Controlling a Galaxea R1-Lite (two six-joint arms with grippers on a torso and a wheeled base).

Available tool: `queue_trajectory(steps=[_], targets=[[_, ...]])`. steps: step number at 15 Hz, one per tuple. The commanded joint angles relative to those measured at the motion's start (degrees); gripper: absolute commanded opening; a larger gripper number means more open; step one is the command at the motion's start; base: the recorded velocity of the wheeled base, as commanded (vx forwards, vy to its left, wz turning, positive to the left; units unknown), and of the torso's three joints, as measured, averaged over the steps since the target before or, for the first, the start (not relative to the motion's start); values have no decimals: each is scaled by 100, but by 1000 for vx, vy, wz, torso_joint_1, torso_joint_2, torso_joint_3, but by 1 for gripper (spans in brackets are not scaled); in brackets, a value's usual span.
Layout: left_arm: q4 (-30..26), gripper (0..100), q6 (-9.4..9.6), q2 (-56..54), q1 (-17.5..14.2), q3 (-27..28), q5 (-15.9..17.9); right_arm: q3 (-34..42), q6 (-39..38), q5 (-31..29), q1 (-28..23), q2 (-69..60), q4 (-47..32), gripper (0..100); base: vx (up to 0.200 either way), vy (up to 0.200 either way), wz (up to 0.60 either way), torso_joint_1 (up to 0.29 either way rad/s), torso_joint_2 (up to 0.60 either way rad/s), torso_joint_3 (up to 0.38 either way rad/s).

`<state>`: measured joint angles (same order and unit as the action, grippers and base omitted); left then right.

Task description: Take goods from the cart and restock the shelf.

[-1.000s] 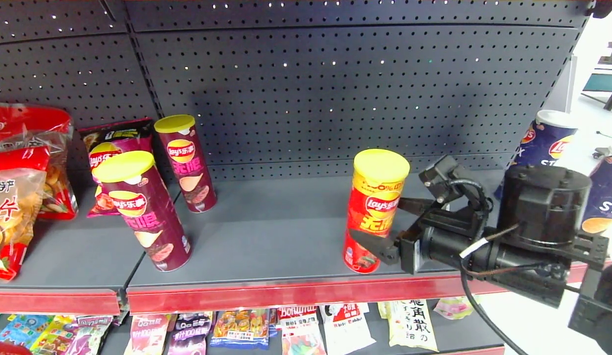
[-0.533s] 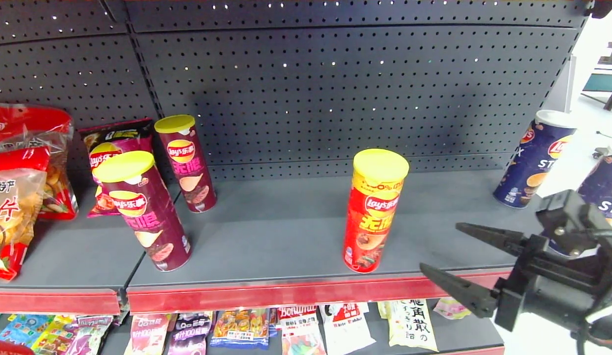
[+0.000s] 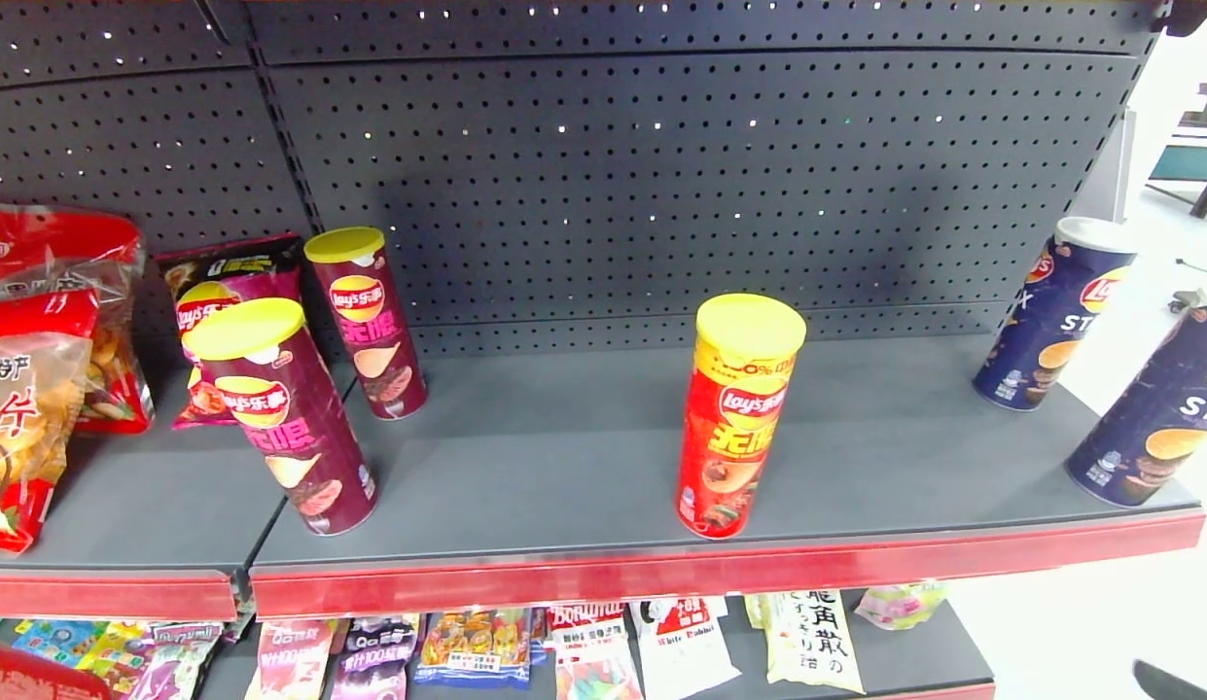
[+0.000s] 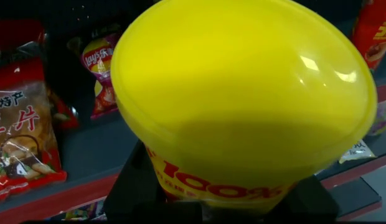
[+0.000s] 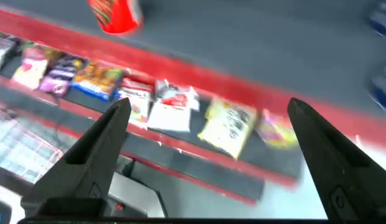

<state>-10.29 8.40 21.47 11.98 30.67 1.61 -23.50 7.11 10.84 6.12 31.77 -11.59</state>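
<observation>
My right claw gapes wide in front of the shelf, well apart from the red can standing upright on it. My left claw grips a yellow-lidded can.

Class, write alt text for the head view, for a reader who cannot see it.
A red cylindrical chip can with a yellow lid stands upright near the front of a grey metal shelf. Two maroon yellow-lidded cans stand to its left, two dark blue cans to its right.

Right gripper withdrawn (fingers spread)
</observation>
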Motion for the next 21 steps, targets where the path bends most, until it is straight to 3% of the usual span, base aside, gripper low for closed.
queue_trajectory(steps=[1, 5, 7, 8, 14, 19, 21], targets=[[1, 0, -5, 59, 6, -61, 41, -31, -78, -47, -805, -2764, -1574, 100, 0, 0, 0, 0, 0, 0], [18, 0, -14, 261, 6, -53, 208, 593, -95, -820, -603, -3177, -1442, 100, 0, 0, 0, 0, 0, 0], [18, 0, -119, 217, 6, -96, 208, 1744, -69, -952, -603, -3177, 140, 100, 0, 0, 0, 0, 0, 0], [18, 0, -128, 217, 6, -123, 208, 1885, -175, -1049, -594, -3177, 562, 100, 0, 0, 0, 0, 0, 0], [27, 0, -225, 279, 6, -96, 322, 1955, -500, -1233, -594, -3177, 570, 100, 0, 0, 0, 0, 0, 0], [308, 0, -277, 305, -3, -193, 305, 2157, -465, -2094, -603, -3177, 1063, 100, 0, 0, 0, 0, 0, 0], [308, 0, -277, 314, -3, -193, 305, 2157, -465, -1998, -594, -3177, 1071, 100, 0, 0, 0, 0, 0, 0]])
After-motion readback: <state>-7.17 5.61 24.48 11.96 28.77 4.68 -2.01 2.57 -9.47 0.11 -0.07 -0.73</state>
